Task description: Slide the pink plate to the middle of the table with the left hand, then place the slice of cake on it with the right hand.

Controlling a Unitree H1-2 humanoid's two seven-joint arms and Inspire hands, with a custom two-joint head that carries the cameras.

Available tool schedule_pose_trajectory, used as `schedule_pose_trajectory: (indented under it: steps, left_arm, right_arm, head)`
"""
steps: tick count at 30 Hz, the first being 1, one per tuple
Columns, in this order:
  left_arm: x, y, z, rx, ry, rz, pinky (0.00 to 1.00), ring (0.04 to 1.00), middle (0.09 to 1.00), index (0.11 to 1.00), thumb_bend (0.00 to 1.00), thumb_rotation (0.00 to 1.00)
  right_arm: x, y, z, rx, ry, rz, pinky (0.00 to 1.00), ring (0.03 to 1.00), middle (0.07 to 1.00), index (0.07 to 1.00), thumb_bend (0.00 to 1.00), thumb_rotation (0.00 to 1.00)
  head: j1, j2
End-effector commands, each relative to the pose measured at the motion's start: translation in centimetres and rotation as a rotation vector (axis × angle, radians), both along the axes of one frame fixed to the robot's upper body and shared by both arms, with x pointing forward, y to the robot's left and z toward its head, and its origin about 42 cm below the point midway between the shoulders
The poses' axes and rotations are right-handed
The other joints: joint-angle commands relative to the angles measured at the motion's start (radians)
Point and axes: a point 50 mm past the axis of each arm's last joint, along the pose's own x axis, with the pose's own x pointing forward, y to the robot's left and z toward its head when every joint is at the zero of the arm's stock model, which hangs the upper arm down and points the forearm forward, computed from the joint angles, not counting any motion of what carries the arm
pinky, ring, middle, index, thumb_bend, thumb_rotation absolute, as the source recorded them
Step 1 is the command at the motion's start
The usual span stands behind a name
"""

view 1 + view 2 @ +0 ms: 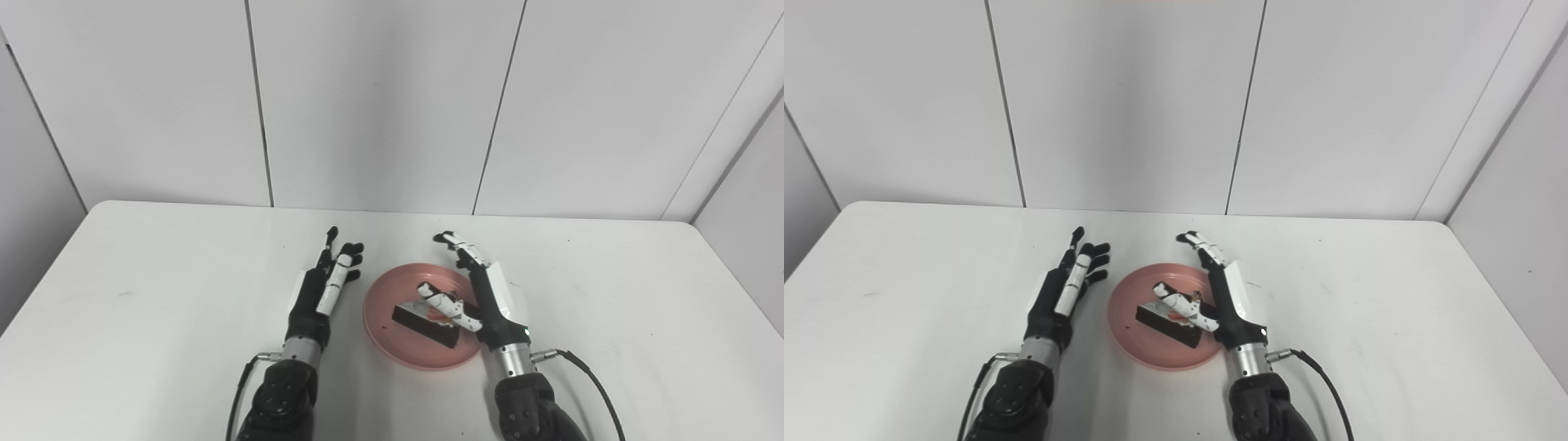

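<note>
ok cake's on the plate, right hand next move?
Probably draw the right hand up and back to the right. The slice of cake already lies on the pink plate, the hand's fingers are spread, and its thumb hangs just over the cake. The left hand is open beside the plate.

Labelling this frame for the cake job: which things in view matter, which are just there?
Job:
- round pink plate, mid-table
- dark chocolate cake slice, lying on the plate
- left hand, open beside the plate
- right hand, open over the plate

Not part of it:
- white table
- grey wall panels
</note>
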Motion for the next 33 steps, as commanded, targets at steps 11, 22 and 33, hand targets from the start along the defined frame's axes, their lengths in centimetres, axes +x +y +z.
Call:
schedule_pose_trajectory:
  steps: [11, 22, 33]
  left_arm:
    - [-1.7, 3.1, -1.3, 0.040, 0.044, 0.063, 0.95, 0.968, 0.981, 0.976, 0.54, 0.86]
    - [-2.0, 2.2, -1.8, 0.000, 0.033, 0.074, 1.00, 1.000, 1.000, 0.986, 0.57, 0.90]
    - [-2.1, 1.6, -1.6, -0.026, 0.011, 0.066, 1.00, 1.000, 1.000, 1.000, 0.62, 0.92]
  right_arm:
    - [-0.5, -0.9, -2.1, 0.378, 0.138, 0.056, 0.73, 0.764, 0.818, 0.822, 0.60, 1.00]
    - [0.6, -2.4, -2.4, 0.513, 0.377, 0.030, 0.73, 0.782, 0.811, 0.820, 0.68, 1.00]
    - [0.9, -3.3, -2.0, 0.459, 0.450, 0.068, 0.82, 0.874, 0.881, 0.870, 0.76, 1.00]
  head:
    - [-0.009, 0.006]
    - [-0.005, 0.018]
    - [0.003, 0.027]
